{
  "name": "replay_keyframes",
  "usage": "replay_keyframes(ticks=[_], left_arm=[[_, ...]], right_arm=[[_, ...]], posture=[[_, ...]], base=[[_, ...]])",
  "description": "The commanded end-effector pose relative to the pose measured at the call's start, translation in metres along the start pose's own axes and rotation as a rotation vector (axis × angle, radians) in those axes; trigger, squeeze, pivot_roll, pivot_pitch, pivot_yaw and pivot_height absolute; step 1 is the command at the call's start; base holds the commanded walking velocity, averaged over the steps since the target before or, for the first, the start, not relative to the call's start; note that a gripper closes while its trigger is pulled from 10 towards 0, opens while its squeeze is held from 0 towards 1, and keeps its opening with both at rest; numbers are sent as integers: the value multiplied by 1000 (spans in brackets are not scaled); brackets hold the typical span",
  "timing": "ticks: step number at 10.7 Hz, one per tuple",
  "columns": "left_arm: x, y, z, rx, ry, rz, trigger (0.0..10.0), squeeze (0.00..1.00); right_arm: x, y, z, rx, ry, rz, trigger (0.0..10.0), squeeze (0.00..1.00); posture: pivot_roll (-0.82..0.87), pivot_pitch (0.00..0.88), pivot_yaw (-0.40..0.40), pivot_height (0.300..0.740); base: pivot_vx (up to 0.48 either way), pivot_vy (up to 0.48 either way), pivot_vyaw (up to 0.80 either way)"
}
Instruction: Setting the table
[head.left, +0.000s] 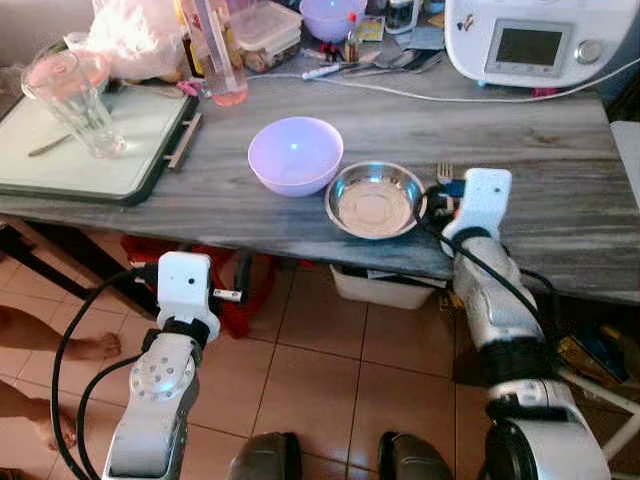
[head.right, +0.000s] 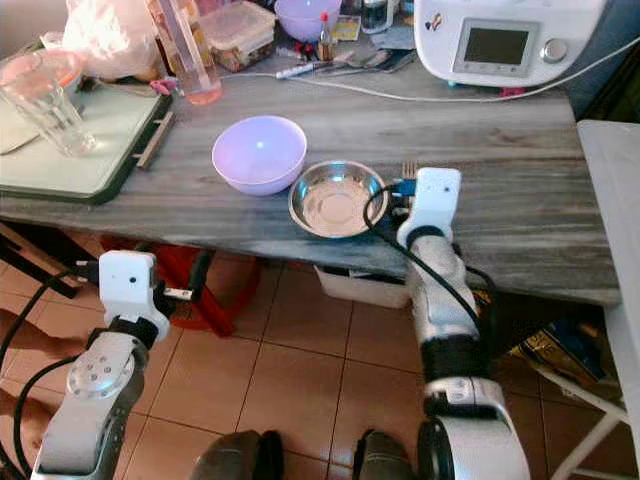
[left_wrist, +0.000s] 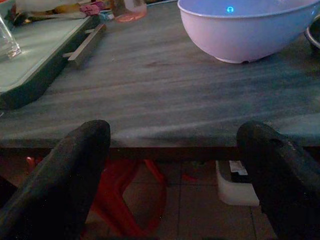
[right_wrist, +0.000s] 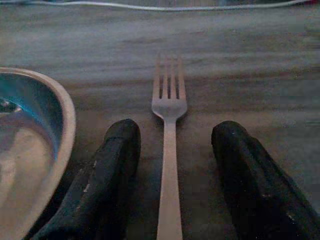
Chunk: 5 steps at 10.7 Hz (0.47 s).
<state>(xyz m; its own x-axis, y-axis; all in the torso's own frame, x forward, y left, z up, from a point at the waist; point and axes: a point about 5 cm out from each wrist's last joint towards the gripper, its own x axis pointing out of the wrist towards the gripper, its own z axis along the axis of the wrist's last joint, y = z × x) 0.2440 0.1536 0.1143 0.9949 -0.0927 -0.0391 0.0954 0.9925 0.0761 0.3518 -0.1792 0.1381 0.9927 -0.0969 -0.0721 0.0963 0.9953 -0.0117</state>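
Grey wood-grain table (head.left: 560, 200) over tan tiled floor (head.left: 320, 370).
You see one fork (right_wrist: 169, 150) between the spread right gripper (right_wrist: 172, 150), two bowls at 9 o'clock; left gripper (left_wrist: 175, 145) spread below.

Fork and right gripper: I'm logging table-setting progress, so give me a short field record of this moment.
fork: lying flat on the table, right of the steel bowl, tines pointing away from the robot
right gripper: open, one finger on each side of the fork handle
left gripper: open, low before the table edge
lilac bowl: left of the steel bowl
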Motion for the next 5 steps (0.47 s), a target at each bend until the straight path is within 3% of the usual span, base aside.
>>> replay_keyframes(ticks=[1, 5], left_arm=[[-1, 1, 0, 5, 1, -1, 10000, 0], [-2, 0, 2, -8, -19, 6, 10000, 0]], right_arm=[[-3, 1, -3, -5, -2, 1, 10000, 0], [-12, 5, 13, 3, -150, 9, 10000, 0]], posture=[[104, 170, 107, 740], [95, 155, 98, 740]], base=[[0, 0, 0], [0, 0, 0]])
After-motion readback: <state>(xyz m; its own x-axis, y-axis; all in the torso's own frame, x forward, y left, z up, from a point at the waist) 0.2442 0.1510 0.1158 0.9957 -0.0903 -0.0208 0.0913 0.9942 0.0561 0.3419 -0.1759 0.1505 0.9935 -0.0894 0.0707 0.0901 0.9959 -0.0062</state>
